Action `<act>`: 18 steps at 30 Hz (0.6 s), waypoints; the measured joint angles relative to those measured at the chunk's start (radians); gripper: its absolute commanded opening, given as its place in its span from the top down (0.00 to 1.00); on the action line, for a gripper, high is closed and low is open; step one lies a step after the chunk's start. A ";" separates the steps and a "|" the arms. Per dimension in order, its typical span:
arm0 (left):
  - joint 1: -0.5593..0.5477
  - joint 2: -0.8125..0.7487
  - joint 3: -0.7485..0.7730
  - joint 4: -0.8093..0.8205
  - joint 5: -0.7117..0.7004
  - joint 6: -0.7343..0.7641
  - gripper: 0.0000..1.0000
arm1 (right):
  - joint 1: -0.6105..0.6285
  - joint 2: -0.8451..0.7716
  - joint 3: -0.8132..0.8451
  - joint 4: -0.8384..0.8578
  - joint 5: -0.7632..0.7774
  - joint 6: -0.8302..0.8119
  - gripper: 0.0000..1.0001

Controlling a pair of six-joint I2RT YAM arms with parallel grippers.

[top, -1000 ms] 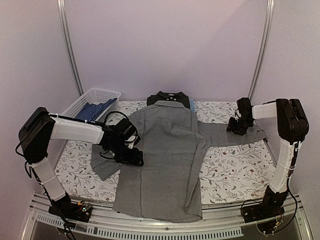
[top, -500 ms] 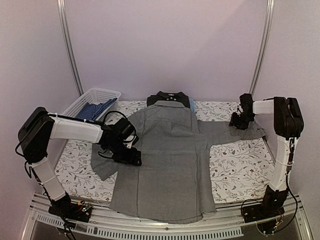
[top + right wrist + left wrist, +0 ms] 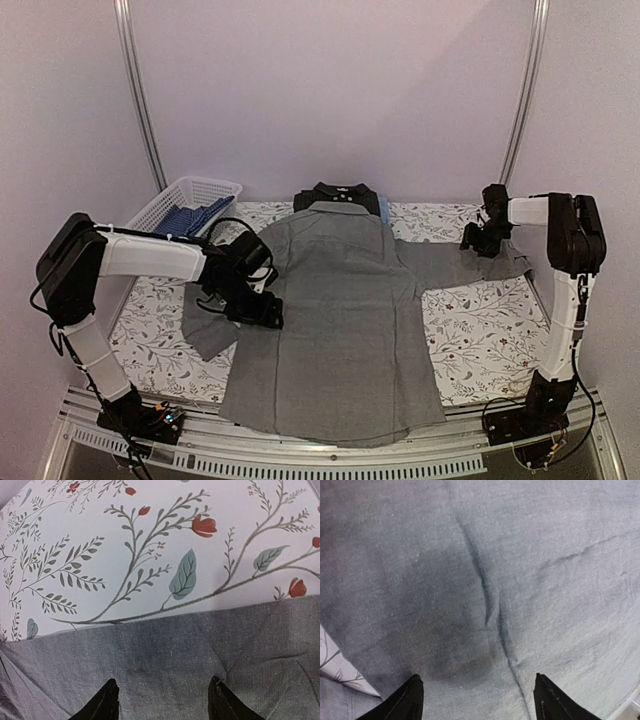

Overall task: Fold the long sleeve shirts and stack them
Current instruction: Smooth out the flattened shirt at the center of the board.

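Observation:
A plain grey long sleeve shirt (image 3: 340,320) lies spread flat on the table, collar at the far side and hem at the near edge. Its right sleeve (image 3: 445,265) stretches out sideways, and its left sleeve (image 3: 205,335) hangs down beside the body. Under its collar show a black shirt (image 3: 338,192) and a sliver of a light blue one (image 3: 384,208). My left gripper (image 3: 255,305) hovers open over the left side of the grey cloth (image 3: 520,580). My right gripper (image 3: 482,238) stands open over the sleeve cloth (image 3: 175,665), close to its far edge.
A white lattice basket (image 3: 165,205) holding blue striped cloth stands at the back left. A floral tablecloth (image 3: 480,340) covers the table, and it shows just beyond the sleeve in the right wrist view (image 3: 150,555). Metal frame posts rise behind.
The grey shirt's right side has spread out to the right, so the hem is wider. My right gripper has moved back and right along the sleeve and has opened wider. The left arm has barely moved.

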 measured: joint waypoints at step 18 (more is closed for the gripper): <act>-0.006 0.000 0.178 -0.034 0.000 0.004 0.24 | 0.446 -0.599 -0.397 0.047 0.021 0.100 0.53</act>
